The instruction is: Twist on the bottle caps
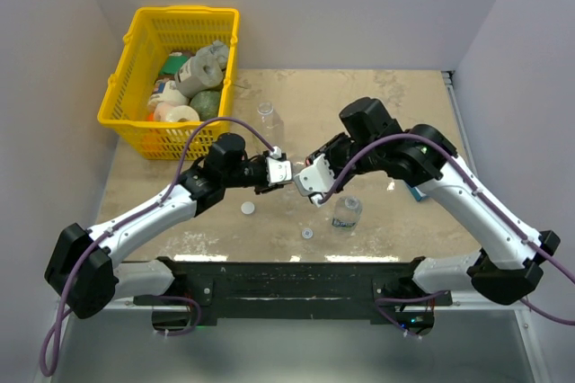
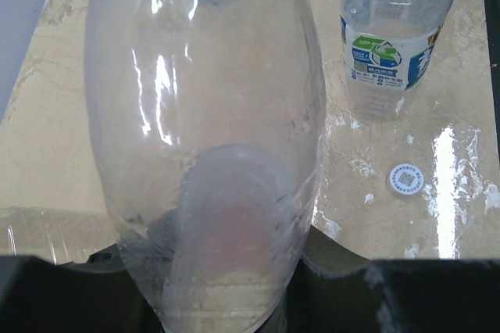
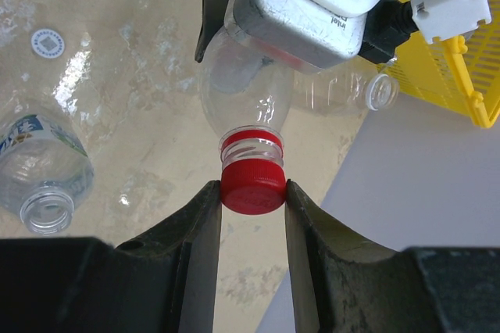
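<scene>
Right gripper (image 3: 251, 202) is pinching the red cap (image 3: 251, 188) dead centre between its fingers (cap's on the neck of the clear bottle (image 3: 244, 91)), and left gripper (image 2: 221, 282) is clamped round the bottle's body.

left end effector (image 1: 278, 170): clamped | right end effector (image 3: 251, 192): clamped, facing left one
</scene>
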Robot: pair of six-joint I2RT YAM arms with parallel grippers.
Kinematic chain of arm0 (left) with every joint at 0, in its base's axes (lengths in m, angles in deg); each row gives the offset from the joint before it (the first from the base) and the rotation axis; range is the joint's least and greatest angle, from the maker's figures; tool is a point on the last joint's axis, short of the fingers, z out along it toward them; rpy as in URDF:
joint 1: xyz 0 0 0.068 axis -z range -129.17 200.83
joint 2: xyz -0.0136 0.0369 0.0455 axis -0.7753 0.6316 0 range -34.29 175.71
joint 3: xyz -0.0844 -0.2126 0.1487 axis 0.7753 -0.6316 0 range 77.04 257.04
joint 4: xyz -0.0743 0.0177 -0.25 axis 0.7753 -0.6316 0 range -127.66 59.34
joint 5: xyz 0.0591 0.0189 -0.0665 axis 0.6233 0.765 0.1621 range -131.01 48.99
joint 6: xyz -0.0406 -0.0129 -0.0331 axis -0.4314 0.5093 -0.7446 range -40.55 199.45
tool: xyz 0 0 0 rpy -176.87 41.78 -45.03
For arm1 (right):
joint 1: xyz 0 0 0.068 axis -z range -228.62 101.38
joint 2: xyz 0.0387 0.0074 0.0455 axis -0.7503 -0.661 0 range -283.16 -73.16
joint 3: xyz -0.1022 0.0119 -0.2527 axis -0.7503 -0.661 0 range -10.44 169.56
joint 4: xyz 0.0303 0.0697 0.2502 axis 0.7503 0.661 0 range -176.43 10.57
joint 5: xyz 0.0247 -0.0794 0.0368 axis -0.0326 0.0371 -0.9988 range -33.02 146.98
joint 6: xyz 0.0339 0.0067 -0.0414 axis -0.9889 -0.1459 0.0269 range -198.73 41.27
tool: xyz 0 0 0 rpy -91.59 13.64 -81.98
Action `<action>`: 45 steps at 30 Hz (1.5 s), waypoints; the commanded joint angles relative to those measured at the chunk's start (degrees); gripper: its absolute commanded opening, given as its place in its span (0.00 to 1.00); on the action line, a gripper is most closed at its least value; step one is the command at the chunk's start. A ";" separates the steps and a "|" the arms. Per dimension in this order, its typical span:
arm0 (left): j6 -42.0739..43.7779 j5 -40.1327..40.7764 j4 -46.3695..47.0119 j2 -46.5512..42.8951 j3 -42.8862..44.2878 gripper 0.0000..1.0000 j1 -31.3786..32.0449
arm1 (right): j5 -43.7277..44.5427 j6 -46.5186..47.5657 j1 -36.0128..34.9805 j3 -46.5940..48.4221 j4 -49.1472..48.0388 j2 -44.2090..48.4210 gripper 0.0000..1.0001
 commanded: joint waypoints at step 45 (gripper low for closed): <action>-18.01 20.37 47.12 -5.48 -18.34 0.00 3.01 | 0.80 -59.19 1.68 36.47 13.11 -28.74 0.00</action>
